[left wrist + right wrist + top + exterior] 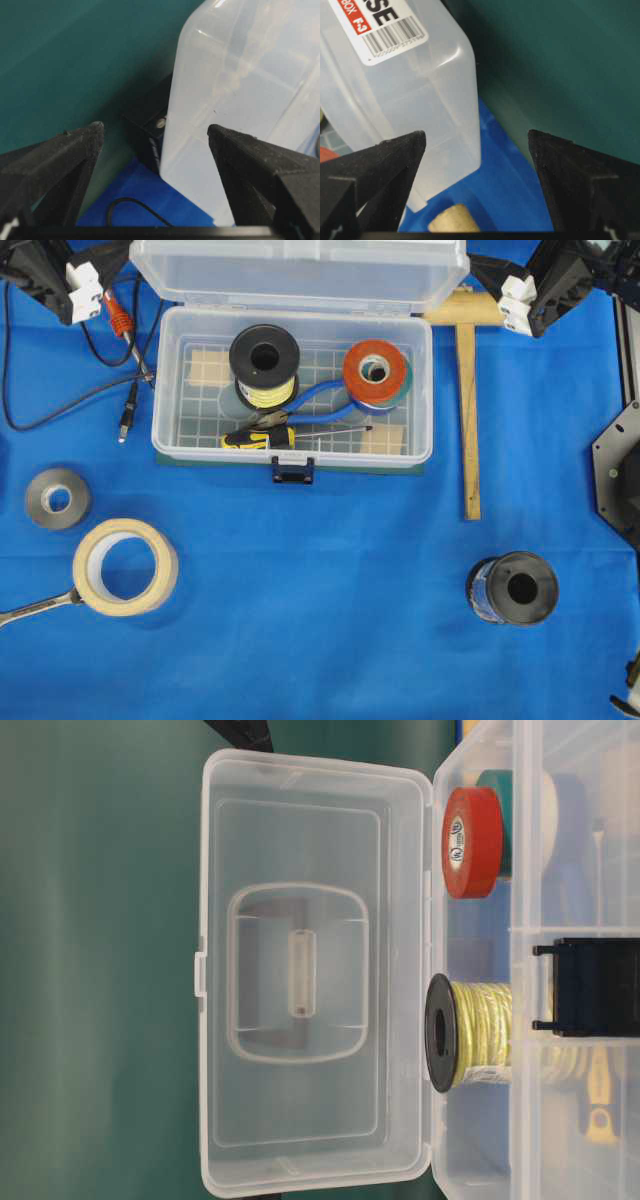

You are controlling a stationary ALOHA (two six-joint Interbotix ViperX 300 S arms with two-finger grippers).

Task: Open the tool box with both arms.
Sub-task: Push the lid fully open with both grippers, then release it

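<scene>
The clear tool box point(165, 390) stands open at the back middle of the blue cloth. Its lid point(300, 275) is swung up and back, and its dark blue latch point(292, 470) hangs at the front. Inside lie a black spool of yellow wire point(264, 365), red tape point(374, 368), blue-handled pliers point(320, 400) and a yellow-black screwdriver point(260, 437). My left gripper point(155, 127) is open beside the lid's left end point(240, 90), holding nothing. My right gripper point(476, 135) is open beside the lid's right end point(410, 90), also holding nothing. The table-level view shows the raised lid point(310, 970) from inside.
A grey tape roll point(57, 498), a masking tape roll point(125, 566) and a wrench point(30, 610) lie front left. A black spool point(512, 588) stands front right. A wooden T-shaped piece point(468, 410) lies right of the box. Cables point(125, 390) trail at its left.
</scene>
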